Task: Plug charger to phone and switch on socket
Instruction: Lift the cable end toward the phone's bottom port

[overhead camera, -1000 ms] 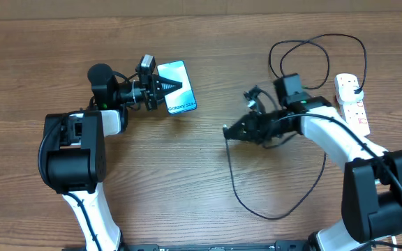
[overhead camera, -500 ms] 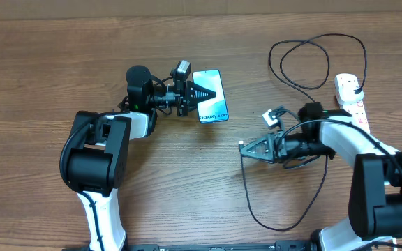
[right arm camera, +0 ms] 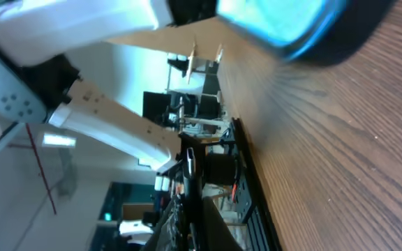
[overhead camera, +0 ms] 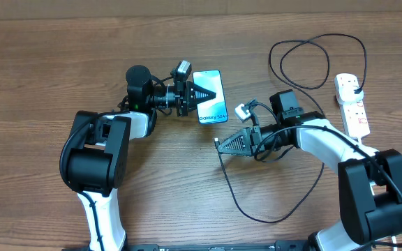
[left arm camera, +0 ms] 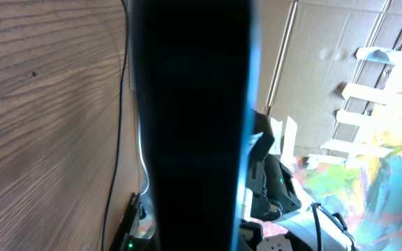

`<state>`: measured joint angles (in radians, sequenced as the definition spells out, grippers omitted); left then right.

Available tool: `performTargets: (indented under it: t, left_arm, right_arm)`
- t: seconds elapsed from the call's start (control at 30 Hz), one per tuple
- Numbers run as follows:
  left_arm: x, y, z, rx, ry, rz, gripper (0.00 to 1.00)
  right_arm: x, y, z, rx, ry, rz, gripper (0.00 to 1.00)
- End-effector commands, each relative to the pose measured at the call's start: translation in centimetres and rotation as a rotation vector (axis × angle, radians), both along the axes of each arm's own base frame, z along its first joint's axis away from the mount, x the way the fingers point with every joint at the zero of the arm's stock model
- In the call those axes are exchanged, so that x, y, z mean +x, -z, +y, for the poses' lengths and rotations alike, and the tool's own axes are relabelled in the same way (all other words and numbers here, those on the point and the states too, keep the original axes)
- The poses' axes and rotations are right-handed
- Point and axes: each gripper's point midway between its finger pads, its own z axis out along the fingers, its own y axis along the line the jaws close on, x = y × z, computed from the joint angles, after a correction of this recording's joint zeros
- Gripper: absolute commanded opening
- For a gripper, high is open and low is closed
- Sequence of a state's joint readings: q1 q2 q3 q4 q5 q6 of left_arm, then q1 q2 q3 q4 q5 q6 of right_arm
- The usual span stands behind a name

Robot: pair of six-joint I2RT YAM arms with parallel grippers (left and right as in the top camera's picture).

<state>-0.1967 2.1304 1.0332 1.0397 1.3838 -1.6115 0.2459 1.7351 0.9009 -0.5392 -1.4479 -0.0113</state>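
Note:
My left gripper (overhead camera: 211,93) is shut on the phone (overhead camera: 215,111), which has a cyan-blue screen, and holds it at the table's upper middle. In the left wrist view the phone (left arm camera: 187,125) fills the centre as a dark slab on edge. My right gripper (overhead camera: 220,144) is shut on the connector end of the charger (overhead camera: 271,220), just below and right of the phone. The connector tip is apart from the phone. The thin black cable loops down across the table and back up to the socket (overhead camera: 352,108) at the far right. In the right wrist view the phone (right arm camera: 285,21) is a blurred cyan shape ahead.
The cable makes a second large loop (overhead camera: 364,52) at the back right, beside the socket. The socket's thick white cord (overhead camera: 366,141) runs toward the right arm. Bare wooden table (overhead camera: 40,84) spreads to the left and in front.
My right gripper has swung left with the cable end, closer to the phone. A second ago my left gripper carried the phone rightward; since then it has stayed still.

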Motion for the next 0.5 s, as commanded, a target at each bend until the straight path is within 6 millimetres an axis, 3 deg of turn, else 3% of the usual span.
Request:
performTargets:
  t: [0.0,0.47]
  left_arm:
    - [-0.2,-0.8,-0.2,-0.008,0.029,-0.076,0.04]
    - [-0.7,-0.8,-0.1,-0.011,0.060,-0.097,0.04]
  right_arm:
    - [0.8,-0.2,0.2,-0.053,0.032,0.100,0.04]
    - [3.3,0.3,1.2,-0.122,0.105,0.094,0.04]
